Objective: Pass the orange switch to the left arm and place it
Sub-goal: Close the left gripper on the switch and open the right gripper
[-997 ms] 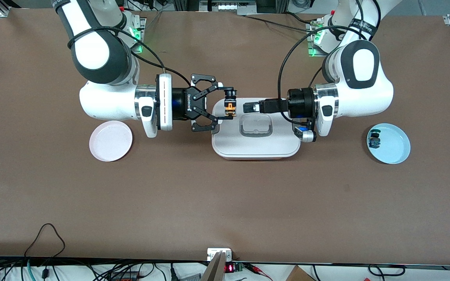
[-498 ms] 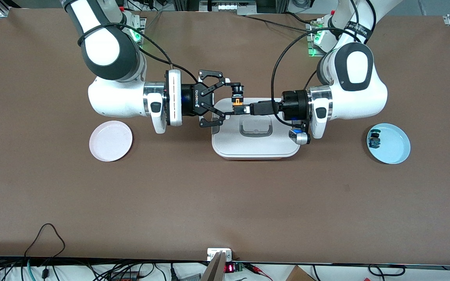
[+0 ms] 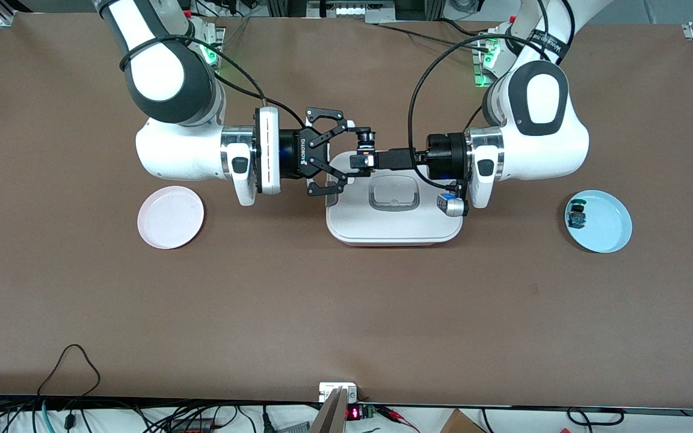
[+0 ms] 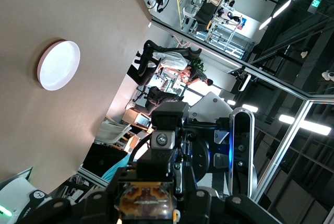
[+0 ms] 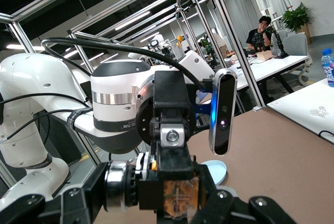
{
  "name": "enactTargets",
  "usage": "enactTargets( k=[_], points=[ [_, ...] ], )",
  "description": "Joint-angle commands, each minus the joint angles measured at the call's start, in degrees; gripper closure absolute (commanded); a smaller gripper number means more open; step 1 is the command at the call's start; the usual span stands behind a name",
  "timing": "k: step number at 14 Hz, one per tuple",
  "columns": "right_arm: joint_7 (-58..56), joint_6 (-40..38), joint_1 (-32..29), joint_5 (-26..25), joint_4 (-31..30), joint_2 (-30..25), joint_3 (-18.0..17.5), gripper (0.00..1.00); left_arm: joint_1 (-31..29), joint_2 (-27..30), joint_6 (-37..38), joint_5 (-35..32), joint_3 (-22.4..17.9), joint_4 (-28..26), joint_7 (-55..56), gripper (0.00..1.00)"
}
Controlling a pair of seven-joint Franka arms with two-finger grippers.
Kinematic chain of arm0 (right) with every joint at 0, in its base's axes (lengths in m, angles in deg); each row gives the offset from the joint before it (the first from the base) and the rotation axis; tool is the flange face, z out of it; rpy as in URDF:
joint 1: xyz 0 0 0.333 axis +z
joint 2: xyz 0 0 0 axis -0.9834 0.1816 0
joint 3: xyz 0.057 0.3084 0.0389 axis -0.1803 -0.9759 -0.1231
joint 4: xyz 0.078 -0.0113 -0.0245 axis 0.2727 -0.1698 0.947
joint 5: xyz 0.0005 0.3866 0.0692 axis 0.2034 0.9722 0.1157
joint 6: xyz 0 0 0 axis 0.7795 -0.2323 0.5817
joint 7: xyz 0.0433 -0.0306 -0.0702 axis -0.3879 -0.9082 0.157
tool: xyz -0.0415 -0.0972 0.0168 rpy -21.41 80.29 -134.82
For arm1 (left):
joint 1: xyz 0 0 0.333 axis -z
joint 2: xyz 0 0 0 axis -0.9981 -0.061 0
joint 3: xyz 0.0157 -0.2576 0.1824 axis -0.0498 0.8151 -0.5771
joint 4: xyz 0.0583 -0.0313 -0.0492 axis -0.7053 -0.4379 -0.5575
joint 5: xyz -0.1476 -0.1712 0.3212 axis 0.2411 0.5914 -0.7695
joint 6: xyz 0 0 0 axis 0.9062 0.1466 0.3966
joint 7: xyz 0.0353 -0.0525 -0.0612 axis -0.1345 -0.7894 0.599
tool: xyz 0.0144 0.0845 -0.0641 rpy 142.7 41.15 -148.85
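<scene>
A: Orange switch (image 3: 363, 153) — location: aloft over the box (image 3: 393, 207), at the edge nearest the right arm's end of the bench (image 3: 346, 313); held crosswise between both pincers.

B: Right pincer (image 3: 358, 157)?

A: Over that same edge of the box. Fingers pressed against the switch's two ends; pinching it.

B: Left pincer (image 3: 363, 161)?

A: Over the box lid, tips reaching the switch's orange middle. Fingers seen edge-on; cannot tell whether they have clamped.

B: Step in hand?

A: Judged: the handover, mid-air, above the box. Both arms meet at the item.

B: Next move calls for?

A: One pincer must have a sure pinch before the other lets go; then a carry kept high enough to clear the lid.

B: Other stock?

A: Pink plate (image 3: 170, 217), bare, toward the right arm's end. Blue plate (image 3: 599, 221), toward the left arm's end, holding a small dark switch (image 3: 577, 216).
</scene>
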Motion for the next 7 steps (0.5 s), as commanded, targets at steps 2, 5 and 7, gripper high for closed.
enactTargets(
  k=[2, 5, 7],
  points=[
    [-0.9, 0.5, 0.6, 1.2, 1.5, 0.9, 0.2, 1.00, 0.0, 0.7, -0.1, 0.8, 0.1, 0.1, -1.0, 0.65],
    [-0.9, 0.5, 0.6, 1.3, 1.5, 0.8, 0.2, 1.00, 0.0, 0.4, -0.1, 0.7, 0.1, 0.1, -1.0, 0.75],
    [-0.9, 0.5, 0.6, 1.4, 1.5, 0.9, 0.2, 1.00, 0.0, 0.4, -0.1, 0.7, 0.1, 0.1, -1.0, 0.78]
  ],
)
